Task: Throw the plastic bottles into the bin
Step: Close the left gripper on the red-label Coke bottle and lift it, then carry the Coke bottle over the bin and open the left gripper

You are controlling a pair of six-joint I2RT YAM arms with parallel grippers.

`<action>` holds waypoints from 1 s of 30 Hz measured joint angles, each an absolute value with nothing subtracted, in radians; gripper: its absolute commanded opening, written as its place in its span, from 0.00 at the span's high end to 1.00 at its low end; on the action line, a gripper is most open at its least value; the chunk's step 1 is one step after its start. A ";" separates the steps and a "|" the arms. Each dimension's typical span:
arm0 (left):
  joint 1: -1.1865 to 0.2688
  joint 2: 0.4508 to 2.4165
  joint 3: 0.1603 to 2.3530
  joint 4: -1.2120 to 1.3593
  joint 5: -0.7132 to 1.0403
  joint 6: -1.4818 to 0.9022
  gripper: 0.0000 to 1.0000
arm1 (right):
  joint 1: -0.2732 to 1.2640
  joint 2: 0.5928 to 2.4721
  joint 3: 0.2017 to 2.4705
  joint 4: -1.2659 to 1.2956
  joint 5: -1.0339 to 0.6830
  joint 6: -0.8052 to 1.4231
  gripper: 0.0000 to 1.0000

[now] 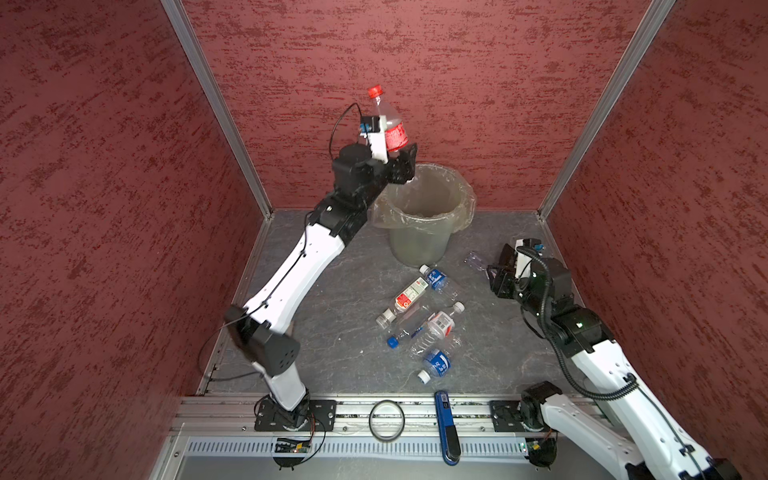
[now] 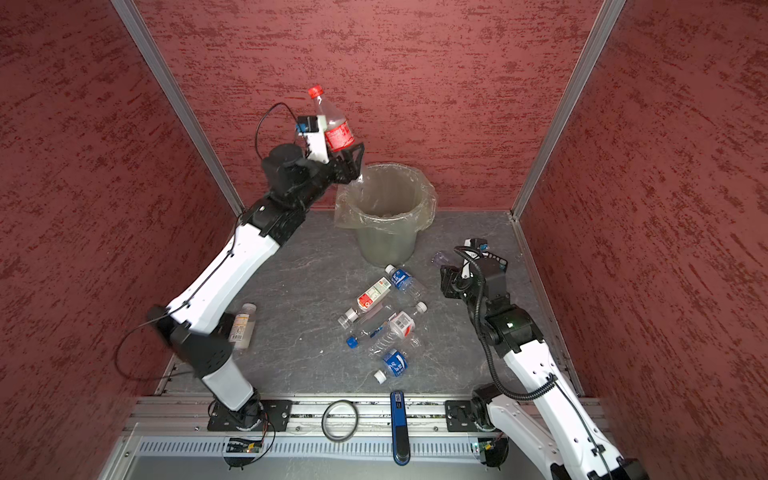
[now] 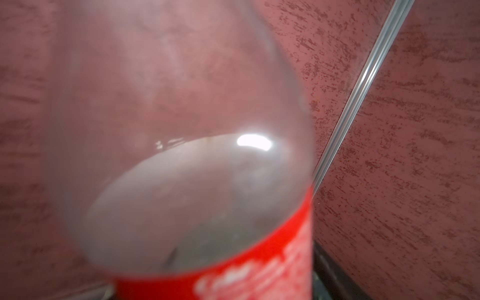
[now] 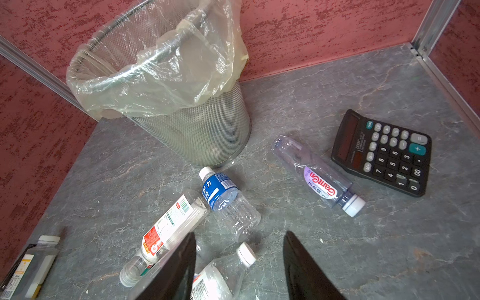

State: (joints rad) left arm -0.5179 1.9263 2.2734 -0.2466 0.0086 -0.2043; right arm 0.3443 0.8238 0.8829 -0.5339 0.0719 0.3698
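Left gripper (image 1: pixel 397 162) stands open over the rim of the bag-lined grey mesh bin (image 1: pixel 415 249) to drop the clear red-labelled bottle (image 1: pixel 394 135); right gripper (image 4: pixel 239 233) part-open, empty

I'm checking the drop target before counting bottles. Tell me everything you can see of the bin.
The bin is a round, tapered basket of grey metal mesh, lined with a clear yellowish plastic bag folded over its rim. It stands upright on the grey floor near the back wall. A blue-labelled bottle lies with its cap close to the base; contact is unclear. Its contents cannot be made out.
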 measured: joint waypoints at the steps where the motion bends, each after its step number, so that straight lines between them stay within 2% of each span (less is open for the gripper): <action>1: -0.509 2.056 2.456 -0.289 0.041 -0.215 0.00 | 0.344 0.817 0.884 -0.539 0.074 0.370 0.44; 2: -0.502 2.165 2.609 -0.326 0.067 -0.228 0.00 | 0.344 0.810 0.884 -0.546 0.076 0.370 0.43; 4: -0.493 2.215 2.604 -0.354 0.090 -0.243 0.00 | 0.344 0.799 0.886 -0.564 0.083 0.369 0.43; 9: -0.507 2.028 2.199 -0.342 0.056 -0.213 0.00 | 0.344 0.772 0.889 -0.589 0.095 0.366 0.41; 14: -0.566 1.835 2.119 -0.314 0.018 -0.155 0.00 | 0.344 0.793 0.890 -0.596 0.102 0.366 0.23; 17: -0.611 1.689 2.041 -0.266 -0.001 -0.123 0.00 | 0.344 0.823 0.892 -0.596 0.111 0.366 0.16; 23: -0.633 1.454 1.814 -0.208 -0.037 -0.109 0.00 | 0.344 0.902 0.914 -0.596 0.131 0.366 0.12; 30: -0.640 1.305 1.499 -0.226 -0.070 -0.108 0.00 | 0.343 0.996 0.965 -0.595 0.157 0.360 0.08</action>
State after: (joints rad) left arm -0.6395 1.3052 1.4986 -0.2264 -0.0704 -0.1081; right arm 0.3428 0.9958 0.9646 -0.5949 0.1570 0.3595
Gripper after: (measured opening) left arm 0.995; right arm 0.912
